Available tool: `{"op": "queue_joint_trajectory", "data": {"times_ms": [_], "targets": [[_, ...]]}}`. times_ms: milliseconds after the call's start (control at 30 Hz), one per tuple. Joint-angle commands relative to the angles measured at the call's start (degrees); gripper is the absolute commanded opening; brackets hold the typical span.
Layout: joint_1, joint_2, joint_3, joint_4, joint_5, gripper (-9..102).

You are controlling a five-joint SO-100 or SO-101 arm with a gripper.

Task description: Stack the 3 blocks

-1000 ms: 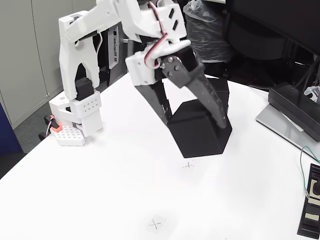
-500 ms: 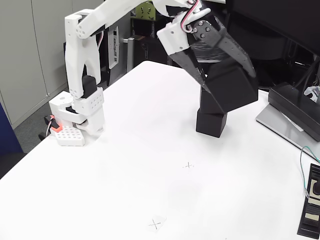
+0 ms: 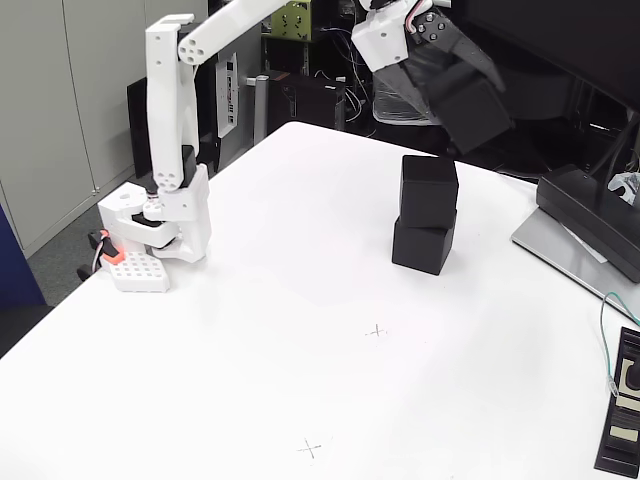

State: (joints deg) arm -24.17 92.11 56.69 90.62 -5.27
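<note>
Item: a white round-edged table [image 3: 250, 360], seen in the fixed view, bearing two faint pencilled cross marks, one near the middle [image 3: 376, 331] and one nearer the front edge [image 3: 311, 449]. Two matte black cubes are found stacked on the table right of centre: the lower cube [image 3: 423, 246] rests on the tabletop, and the upper cube [image 3: 429, 191] sits squarely upon it, touching, turned very slightly against it. A third black cube [image 3: 472, 103] is held aloft, above and somewhat to the right of the stack, well clear of it and tilted. The gripper [image 3: 470, 95] is closed around this third cube, its dark fingers [image 3: 462, 50] being laid along the cube's sides. The white arm [image 3: 170, 120] is raised from its base [image 3: 150, 235] at the table's left edge and reaches across the upper part of the view, with red and white wiring seen at the wrist. A white perforated block with an orange part [image 3: 135, 268] is placed beside the base. At the right edge, a flat black device on a grey base [image 3: 590, 220] is recorded, with a thin green cable [image 3: 606, 330] trailing toward a small black panel [image 3: 622, 410] at the lower right corner. Dark office furniture is noted behind the table.
</note>
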Motion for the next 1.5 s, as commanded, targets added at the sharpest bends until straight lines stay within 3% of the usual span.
{"op": "queue_joint_trajectory", "data": {"times_ms": [0,300,1267,1467], "targets": [[-3.08,2.72,3.25,0.09,0.97,2],[-4.48,2.81,9.93,0.09,5.01,1],[-4.31,2.72,14.33,0.09,4.92,2],[-4.31,2.72,14.41,0.09,4.57,12]]}}
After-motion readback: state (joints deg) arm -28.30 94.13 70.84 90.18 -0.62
